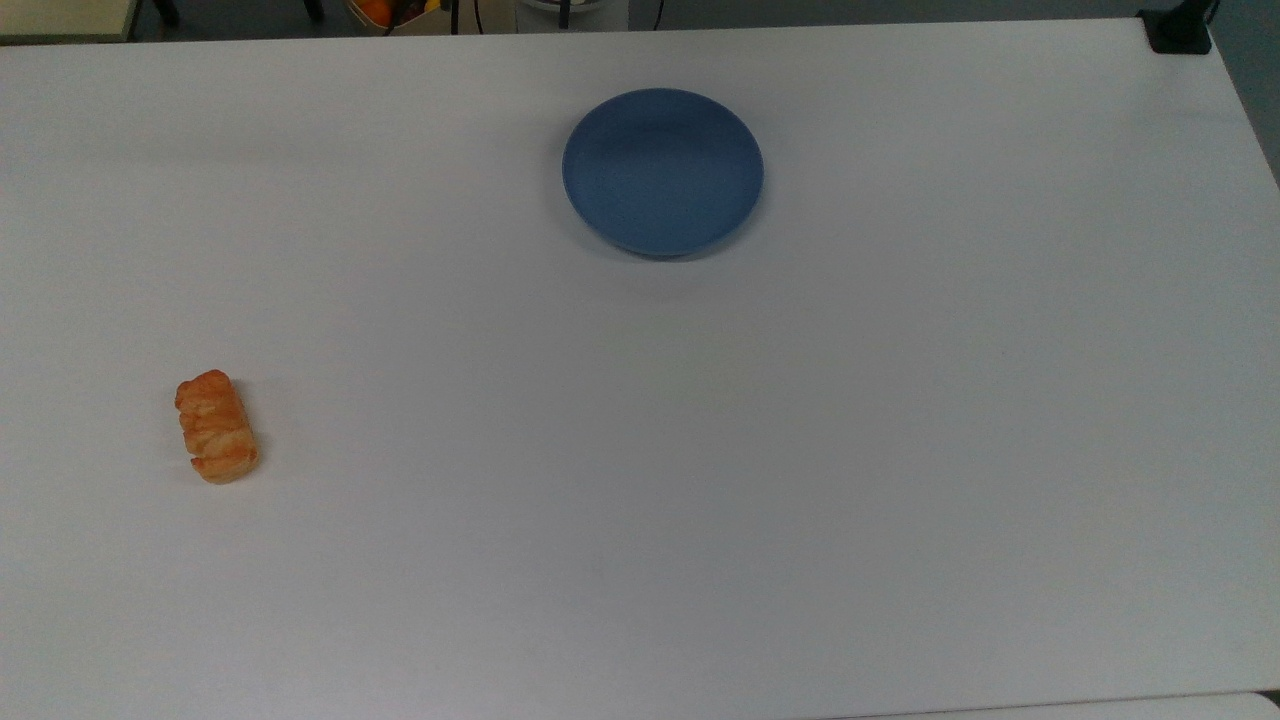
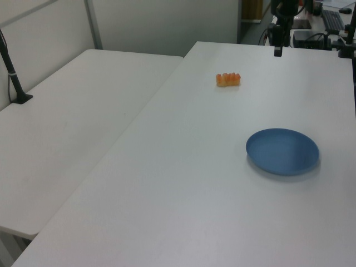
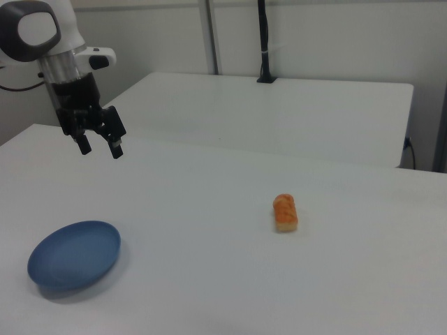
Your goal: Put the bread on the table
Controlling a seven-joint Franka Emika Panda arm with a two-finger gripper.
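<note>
The bread (image 1: 217, 427), a small golden-orange ridged loaf, lies on the white table (image 1: 640, 480) toward the top view's left. It also shows in the left view (image 2: 228, 79) and the right view (image 3: 285, 212). My gripper (image 3: 100, 146) hangs open and empty in the air at the right view's upper left, far from the bread and above the table's edge beyond the blue plate. In the left view the gripper (image 2: 277, 49) shows at the top, dark against the background.
A round blue plate (image 1: 662, 171) sits empty on the table, also seen in the left view (image 2: 282, 151) and right view (image 3: 75, 255). A second white table (image 3: 279, 112) stands alongside. A black post (image 2: 12, 72) is clamped to that table.
</note>
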